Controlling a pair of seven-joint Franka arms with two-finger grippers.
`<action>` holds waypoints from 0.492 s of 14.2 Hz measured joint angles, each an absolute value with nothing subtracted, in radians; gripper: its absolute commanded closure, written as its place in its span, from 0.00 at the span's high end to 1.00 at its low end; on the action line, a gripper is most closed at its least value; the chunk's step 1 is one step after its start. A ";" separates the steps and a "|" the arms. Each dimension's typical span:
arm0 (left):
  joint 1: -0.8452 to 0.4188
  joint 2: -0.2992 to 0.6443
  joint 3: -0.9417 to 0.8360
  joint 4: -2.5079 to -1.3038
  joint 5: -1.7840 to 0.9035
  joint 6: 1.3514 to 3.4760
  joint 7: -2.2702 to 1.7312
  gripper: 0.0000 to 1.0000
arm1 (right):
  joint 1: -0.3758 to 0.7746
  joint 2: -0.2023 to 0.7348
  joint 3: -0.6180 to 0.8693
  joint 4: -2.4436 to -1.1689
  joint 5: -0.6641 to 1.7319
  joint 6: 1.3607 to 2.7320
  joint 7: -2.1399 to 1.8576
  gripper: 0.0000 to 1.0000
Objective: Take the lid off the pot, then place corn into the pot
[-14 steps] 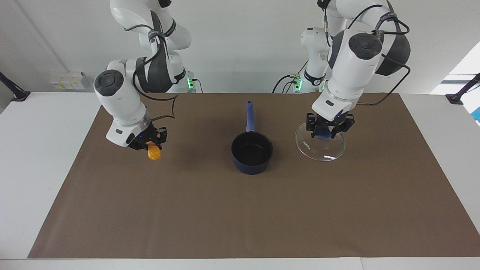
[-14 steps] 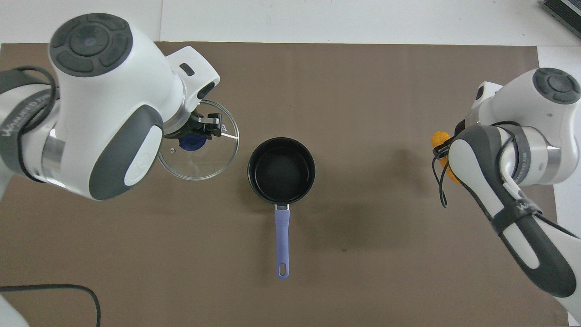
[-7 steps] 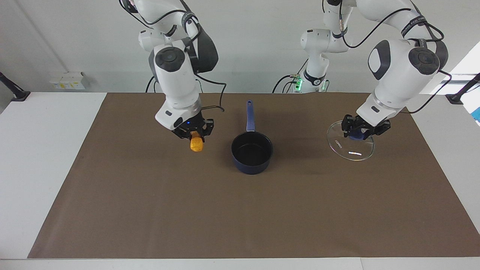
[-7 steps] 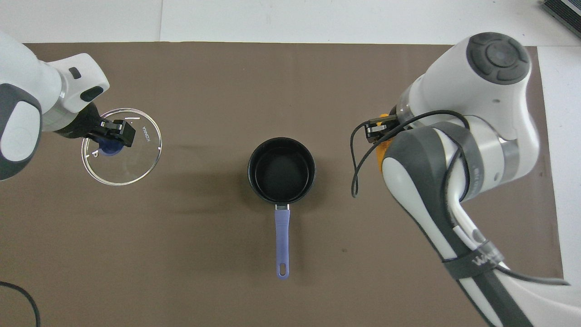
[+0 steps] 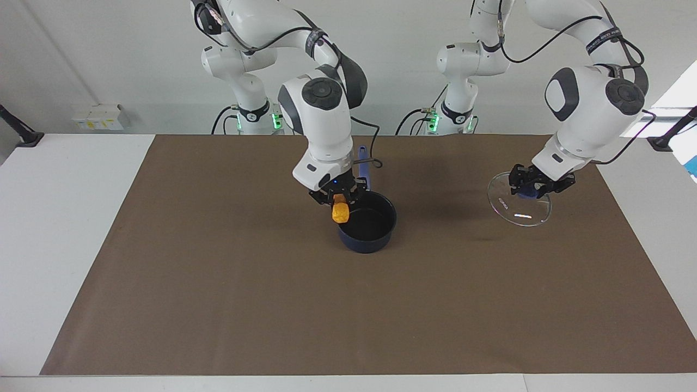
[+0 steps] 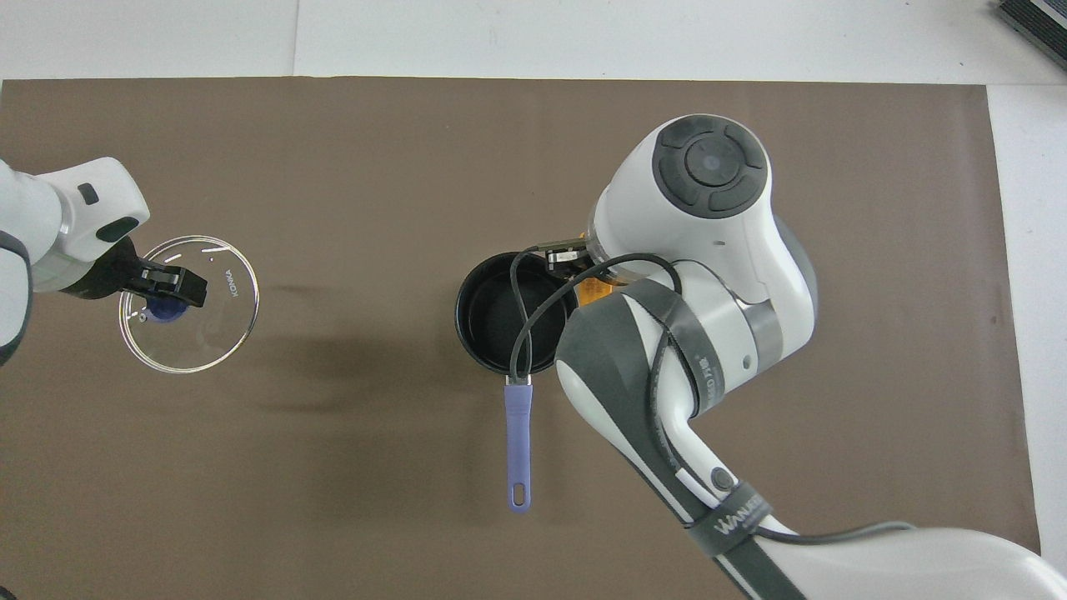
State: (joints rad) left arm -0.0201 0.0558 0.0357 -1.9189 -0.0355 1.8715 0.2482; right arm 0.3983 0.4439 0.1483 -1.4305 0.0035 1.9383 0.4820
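The dark blue pot [image 5: 375, 231] stands uncovered in the middle of the brown mat, its long blue handle [image 6: 518, 442] pointing toward the robots. My right gripper [image 5: 340, 202] is shut on the yellow-orange corn [image 5: 341, 212] and holds it upright just over the pot's rim, at the side toward the right arm's end. In the overhead view the right arm hides most of the corn [image 6: 593, 292] and part of the pot [image 6: 492, 321]. My left gripper [image 5: 536, 187] is shut on the blue knob of the glass lid [image 5: 517, 215] and holds it low over the mat toward the left arm's end; the lid also shows in the overhead view [image 6: 204, 333].
The brown mat [image 5: 218, 299] covers most of the white table [image 5: 65, 218]. Black clamp stands sit at the table's corners nearest the robots [image 5: 24, 139]. Small white boxes [image 5: 98, 116] lie at the wall near the right arm's end.
My right gripper carried the corn from the right arm's end of the mat to the pot's rim. My left gripper moved the lid farther from the pot and lower.
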 measured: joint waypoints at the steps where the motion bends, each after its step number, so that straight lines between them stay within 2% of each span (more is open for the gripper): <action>1: 0.003 0.057 0.036 -1.953 -0.036 1.907 0.269 0.00 | 0.419 0.471 0.148 -1.420 0.003 1.959 0.492 0.00; 6: 0.086 0.076 0.036 -2.145 -0.036 2.140 0.353 0.00 | 0.476 0.555 0.147 -1.411 -0.006 2.022 0.523 0.00; 7: 0.105 0.088 0.036 -2.161 -0.036 2.175 0.376 0.13 | 0.475 0.561 0.145 -1.411 -0.007 2.024 0.523 0.00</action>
